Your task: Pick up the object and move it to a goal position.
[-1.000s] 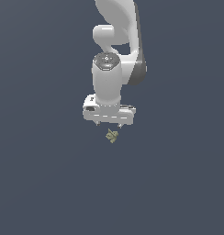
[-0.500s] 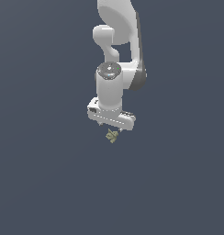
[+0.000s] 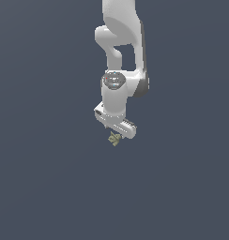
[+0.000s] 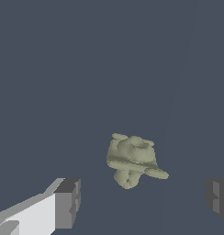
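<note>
Flat slate-grey ground surrounds the arm, whose fingers (image 4: pixel 68 204) stand spread with the object (image 4: pixel 132 159) lying between but untouched, so closing off-centre could, I judge, nudge the lumpy thing aside or pinch only its brim.

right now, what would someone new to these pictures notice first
The white arm stands out against a plain dark grey-blue background, reaching down the middle of the exterior view. Just below its end effector sits a tiny lumpy olive-tan object. In the wrist view that object lies between the two dark finger pads, which stand wide apart and do not touch it.
</note>
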`<action>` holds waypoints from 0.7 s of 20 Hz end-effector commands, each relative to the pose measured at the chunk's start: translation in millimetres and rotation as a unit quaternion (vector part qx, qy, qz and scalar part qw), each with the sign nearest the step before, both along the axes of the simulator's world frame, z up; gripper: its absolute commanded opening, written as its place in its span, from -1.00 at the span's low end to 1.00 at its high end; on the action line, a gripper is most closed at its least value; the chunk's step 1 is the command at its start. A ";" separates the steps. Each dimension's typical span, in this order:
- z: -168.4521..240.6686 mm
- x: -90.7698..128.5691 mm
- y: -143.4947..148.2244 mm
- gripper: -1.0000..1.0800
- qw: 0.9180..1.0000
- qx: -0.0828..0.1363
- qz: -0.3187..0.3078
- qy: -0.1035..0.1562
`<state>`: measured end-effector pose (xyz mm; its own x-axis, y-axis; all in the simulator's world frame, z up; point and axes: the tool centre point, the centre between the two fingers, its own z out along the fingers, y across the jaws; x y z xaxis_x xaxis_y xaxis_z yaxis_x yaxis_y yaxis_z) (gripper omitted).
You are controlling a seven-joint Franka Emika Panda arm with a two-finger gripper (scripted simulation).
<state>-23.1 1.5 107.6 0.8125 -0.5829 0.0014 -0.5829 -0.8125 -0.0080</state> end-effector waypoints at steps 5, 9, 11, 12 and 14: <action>-15.6 -7.0 2.4 0.92 0.998 -0.001 -0.066 0.002; -21.4 -9.8 3.1 0.92 0.996 -0.002 -0.090 0.003; -23.4 -10.8 3.4 0.92 0.995 -0.002 -0.099 0.003; -24.1 -11.1 3.4 0.92 0.995 -0.002 -0.102 0.003; -25.1 -11.6 3.5 0.92 0.994 -0.002 -0.106 0.003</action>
